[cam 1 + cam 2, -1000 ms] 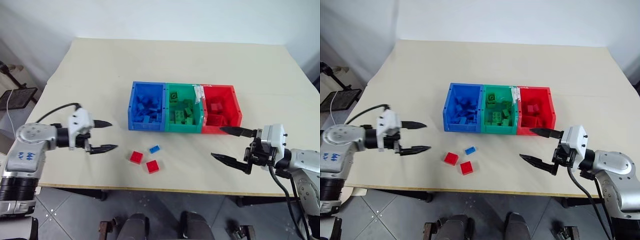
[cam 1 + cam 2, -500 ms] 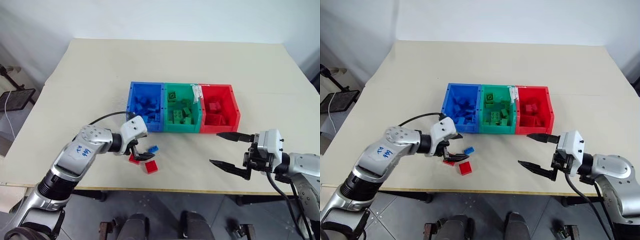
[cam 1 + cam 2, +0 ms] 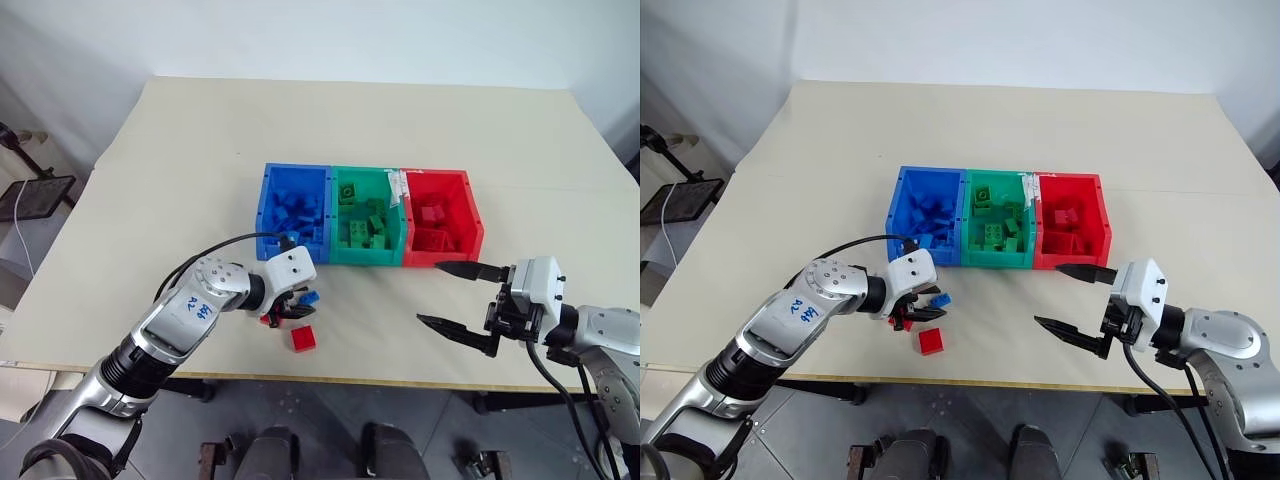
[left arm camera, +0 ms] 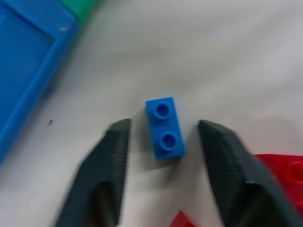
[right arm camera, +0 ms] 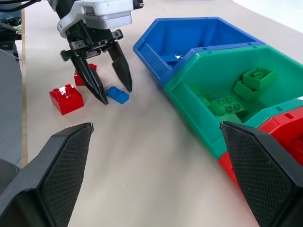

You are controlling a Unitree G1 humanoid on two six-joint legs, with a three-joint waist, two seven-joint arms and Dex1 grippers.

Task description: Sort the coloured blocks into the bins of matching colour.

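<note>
A small blue block (image 4: pixel 164 128) lies flat on the table just in front of the blue bin (image 3: pixel 263 215). My left gripper (image 3: pixel 300 305) is down over it, one finger on each side, with a thin gap showing on both sides. Two red blocks lie close by: one (image 3: pixel 304 338) nearer the front edge, the other (image 3: pixel 268 319) partly hidden behind my left fingers. The green bin (image 3: pixel 365 256) and the red bin (image 3: pixel 475 222) continue the row, and all three hold blocks of their own colour. My right gripper (image 3: pixel 430 292) hovers wide open in front of the red bin, holding nothing.
The beige table (image 3: pixel 200 150) stretches wide behind and beside the bins. Its front edge (image 3: pixel 380 380) runs close under both grippers. A black stand (image 3: pixel 35 195) is on the floor beyond the table's left side.
My left arm has swung in from the table's left side to the loose blocks, and its fingers have narrowed around the blue block. The right gripper has stayed where it was.
</note>
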